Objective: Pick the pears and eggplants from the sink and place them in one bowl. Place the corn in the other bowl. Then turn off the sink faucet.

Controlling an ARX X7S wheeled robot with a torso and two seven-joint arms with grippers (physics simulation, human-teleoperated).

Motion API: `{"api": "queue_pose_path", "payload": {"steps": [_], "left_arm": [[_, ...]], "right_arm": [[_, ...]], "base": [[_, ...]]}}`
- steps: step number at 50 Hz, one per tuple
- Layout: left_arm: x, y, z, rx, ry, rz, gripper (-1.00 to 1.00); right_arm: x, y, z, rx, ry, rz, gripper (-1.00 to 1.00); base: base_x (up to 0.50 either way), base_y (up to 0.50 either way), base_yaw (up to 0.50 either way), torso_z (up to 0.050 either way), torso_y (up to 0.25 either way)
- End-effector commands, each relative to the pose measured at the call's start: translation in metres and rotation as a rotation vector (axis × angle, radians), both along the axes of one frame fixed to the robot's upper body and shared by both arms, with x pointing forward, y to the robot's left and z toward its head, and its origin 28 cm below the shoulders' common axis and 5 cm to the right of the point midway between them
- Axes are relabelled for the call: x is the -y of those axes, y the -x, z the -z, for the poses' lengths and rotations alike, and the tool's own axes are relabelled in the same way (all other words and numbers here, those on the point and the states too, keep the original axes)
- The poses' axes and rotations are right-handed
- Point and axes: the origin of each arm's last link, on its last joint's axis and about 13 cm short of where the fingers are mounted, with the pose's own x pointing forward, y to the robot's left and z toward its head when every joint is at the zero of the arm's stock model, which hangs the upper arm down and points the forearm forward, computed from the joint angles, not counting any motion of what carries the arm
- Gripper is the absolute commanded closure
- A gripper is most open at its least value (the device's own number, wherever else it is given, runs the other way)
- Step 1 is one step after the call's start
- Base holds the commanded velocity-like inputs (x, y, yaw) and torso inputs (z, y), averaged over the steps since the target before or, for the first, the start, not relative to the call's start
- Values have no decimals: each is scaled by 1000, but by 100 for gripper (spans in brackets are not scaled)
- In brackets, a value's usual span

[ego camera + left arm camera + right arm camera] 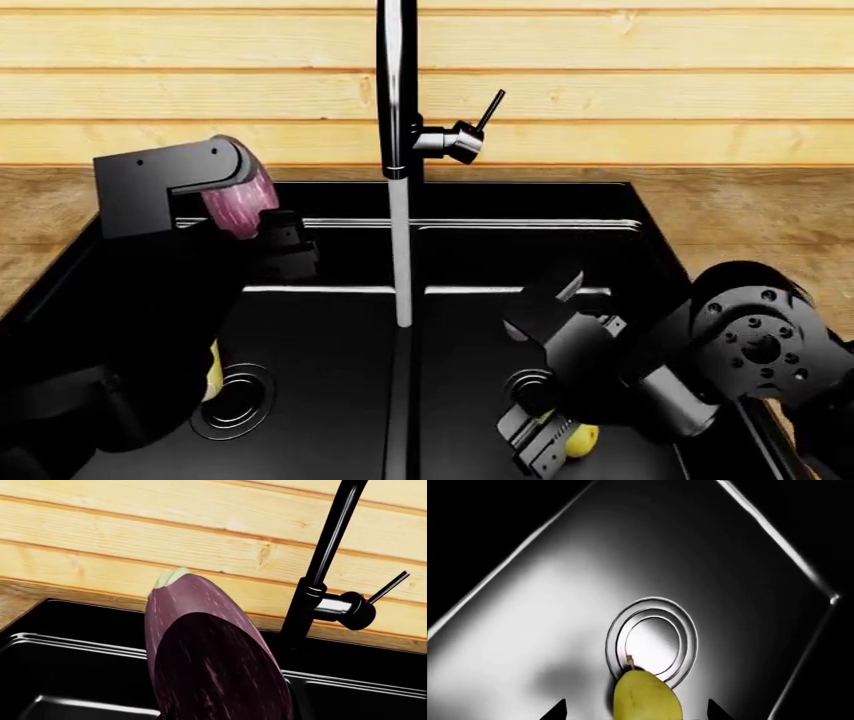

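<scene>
The picking step is judged to be in hand on both sides at once. The eggplant (243, 200) is carried in the left gripper (254, 225), raised above the rim of the sink (534, 200) over its left basin; in the left wrist view the eggplant (200, 650) fills the middle of the picture, so it is taken to be clamped between the jaws, although the fingers themselves are not shown there. The right gripper (547, 440) is lowered into the right basin, with the pear (582, 440) just beside its tips; in the right wrist view the pear (646, 697) lies between the two dark fingertips, at the edge of the drain (652, 640). Whether the jaws are already closed on it cannot be told.

For the next move, the eggplant is to be taken out of the sink to a bowl, and no bowl is seen in any view, so a turn or reach away from the sink is judged necessary. The pear needs a firm closing before lifting.

The eggplant is seen as oval, pinkish-purple with pale streaks and a light green cap. The pear is smooth and yellow, with a short brown stem pointing at the drain. A yellow object (212, 372), partly hidden, lies by the left drain. Water is running from the faucet (395, 90), with its lever (489, 108) tilted up
</scene>
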Motion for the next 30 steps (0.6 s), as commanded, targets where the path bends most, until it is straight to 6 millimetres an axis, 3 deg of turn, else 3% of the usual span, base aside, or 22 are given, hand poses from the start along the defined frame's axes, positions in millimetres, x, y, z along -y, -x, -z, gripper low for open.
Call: {"api": "queue_pose_path", "payload": {"steps": [1, 30], "left_arm": [[1, 0, 1, -1, 11, -1, 100], [2, 0, 2, -7, 11, 5, 100]], "right_arm": [[7, -6, 16, -28, 15, 38, -100], [15, -7, 60, -118, 31, 78, -100]], "base": [[0, 0, 0, 0, 0], [0, 0, 0, 0, 0]]}}
